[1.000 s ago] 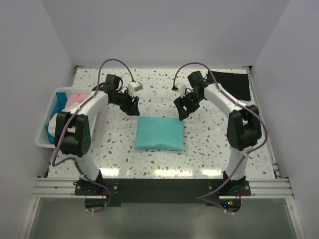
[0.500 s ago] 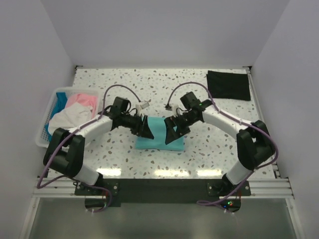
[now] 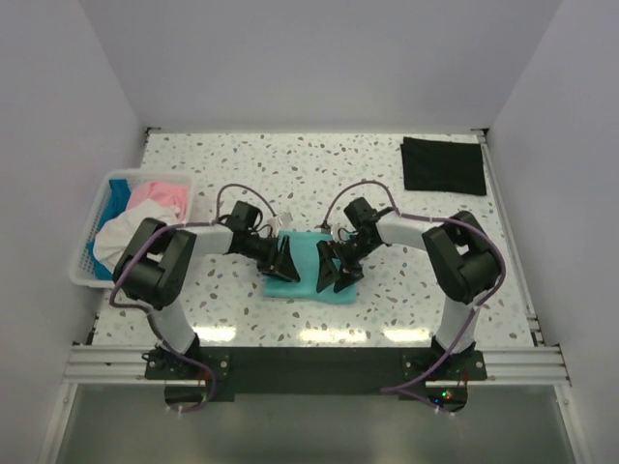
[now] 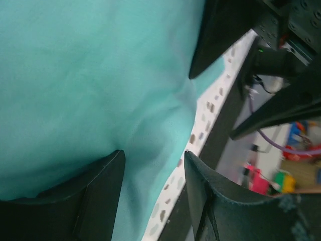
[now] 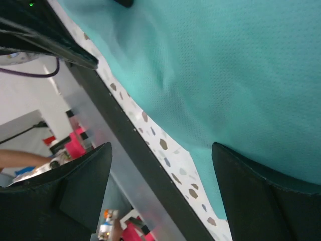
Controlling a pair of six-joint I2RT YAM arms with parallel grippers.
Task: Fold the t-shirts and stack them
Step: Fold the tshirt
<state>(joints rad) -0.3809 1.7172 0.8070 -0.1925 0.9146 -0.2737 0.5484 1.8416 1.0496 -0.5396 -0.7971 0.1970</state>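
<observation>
Top external: both arms reach low inward, left fingers (image 3: pixel 287 259) and right fingers (image 3: pixel 329 271) spread open on the teal-green t-shirt (image 3: pixel 306 286).

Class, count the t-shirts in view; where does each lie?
5: teal t-shirt at centre; black t-shirt far right; pink t-shirt, white t-shirt, blue t-shirt in the basket, which may hide more.
</observation>
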